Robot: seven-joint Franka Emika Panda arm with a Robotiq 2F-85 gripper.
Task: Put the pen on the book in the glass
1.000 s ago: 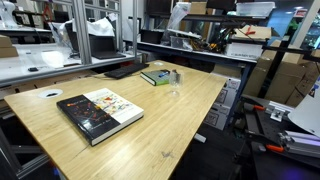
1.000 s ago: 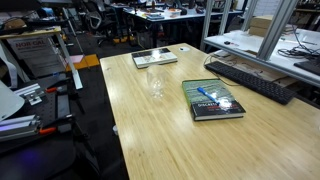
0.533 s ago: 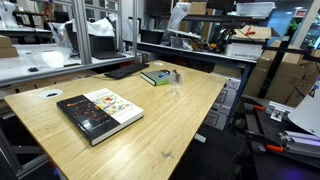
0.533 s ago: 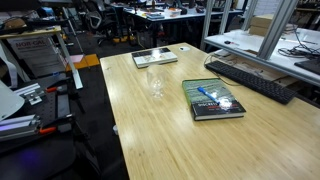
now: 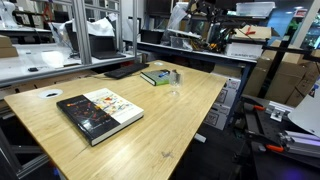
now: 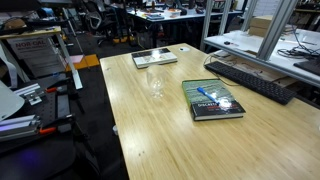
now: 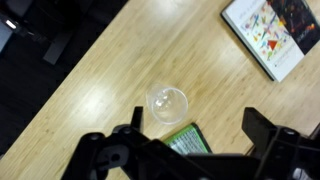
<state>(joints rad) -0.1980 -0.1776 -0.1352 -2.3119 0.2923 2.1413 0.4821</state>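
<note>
The green book (image 6: 213, 100) lies on the wooden table, and the bluish pen (image 6: 200, 89) lies on its cover. The book also shows in an exterior view (image 5: 155, 76). The clear glass (image 6: 156, 83) stands upright and empty beside the book, apart from it; it also shows in an exterior view (image 5: 175, 80). In the wrist view the glass (image 7: 166, 103) is below me, with a corner of the green book (image 7: 188, 138) next to it. My gripper (image 7: 195, 128) is open and empty, high above both. The gripper body hides the pen there.
A larger black-and-white book with colourful pictures (image 5: 100, 112) lies further along the table (image 5: 190, 120); it also shows in the wrist view (image 7: 275, 30). A keyboard (image 6: 250, 78) lies at the edge of the same table. Shelves, boxes and frames surround the table.
A dark part of my arm has come into view at the top of an exterior view. The book, pen and glass have not moved.
</note>
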